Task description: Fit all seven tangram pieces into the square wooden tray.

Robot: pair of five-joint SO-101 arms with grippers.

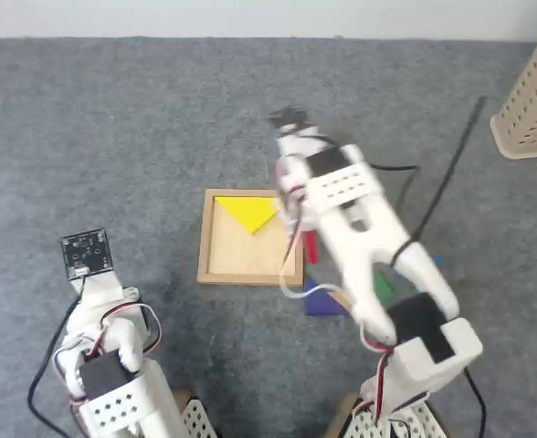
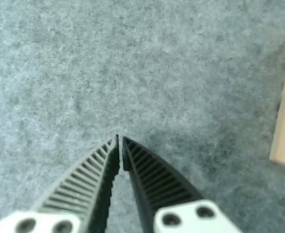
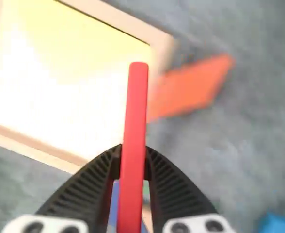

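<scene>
Over the desk [image 1: 113,137], by the wooden tray [image 1: 206,246]: a red piece [image 3: 138,141] pinched on edge.
Nearest, left jaws pressed together, empty; blue piece [image 1: 321,301] half hidden under the right arm; right jaws clamped on the red piece above the tray rim; beyond, blurred orange piece [image 3: 191,87] outside, yellow triangle [image 1: 247,213] inside.

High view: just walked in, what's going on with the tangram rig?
The right gripper is shut on a red piece, held on edge at the right side of the tray as the high view shows it. One yellow triangle lies in the tray. An orange piece and a blue piece lie on the carpet outside it. The left gripper is shut on nothing, over carpet near the tray.
</scene>
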